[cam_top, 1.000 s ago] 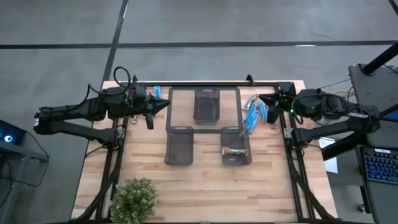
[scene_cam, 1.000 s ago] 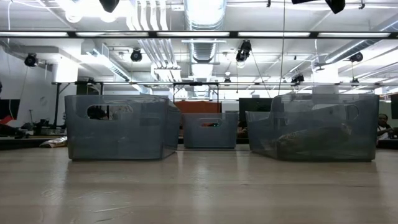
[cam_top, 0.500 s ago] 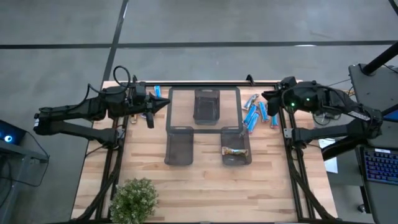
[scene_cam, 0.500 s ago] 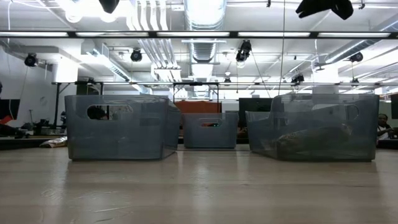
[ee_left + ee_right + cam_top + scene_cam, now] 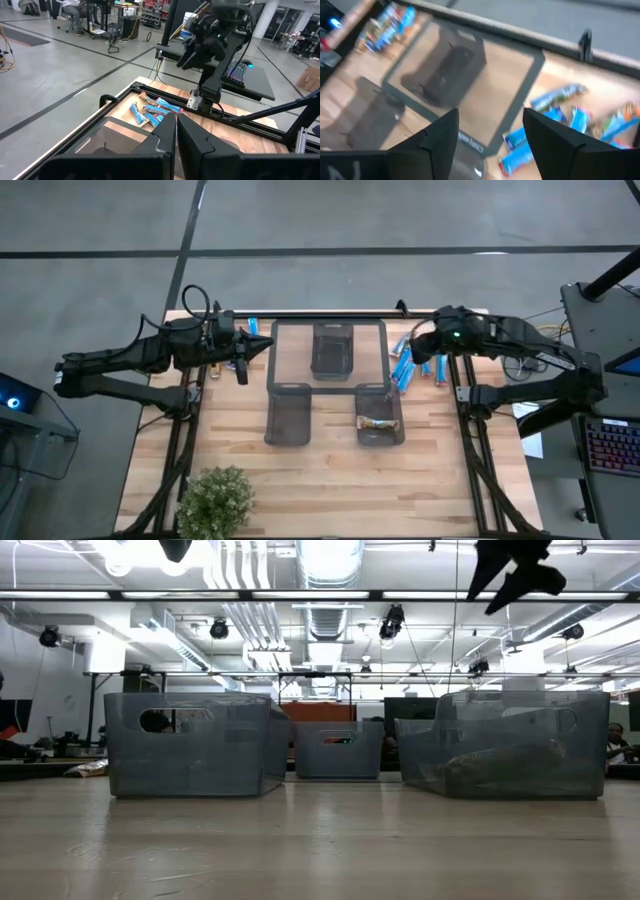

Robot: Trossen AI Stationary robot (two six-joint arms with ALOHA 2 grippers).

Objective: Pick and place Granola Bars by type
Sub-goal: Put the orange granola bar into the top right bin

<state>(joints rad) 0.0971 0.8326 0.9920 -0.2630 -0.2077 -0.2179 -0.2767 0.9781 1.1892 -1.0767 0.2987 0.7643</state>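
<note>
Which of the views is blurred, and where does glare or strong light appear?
Right wrist view: motion-smeared, the blue granola bars and mesh bins soft. Left wrist view: sharp, the bars crisp. Low view: bright ceiling lights, the right end effector only a dark silhouette, sheen on the table. High view: even light, no glare.

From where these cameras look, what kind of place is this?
Probably an open industrial lab or workshop: exposed ceiling ducts, a bare concrete floor, and a wooden table fitted with two robot arms.
</note>
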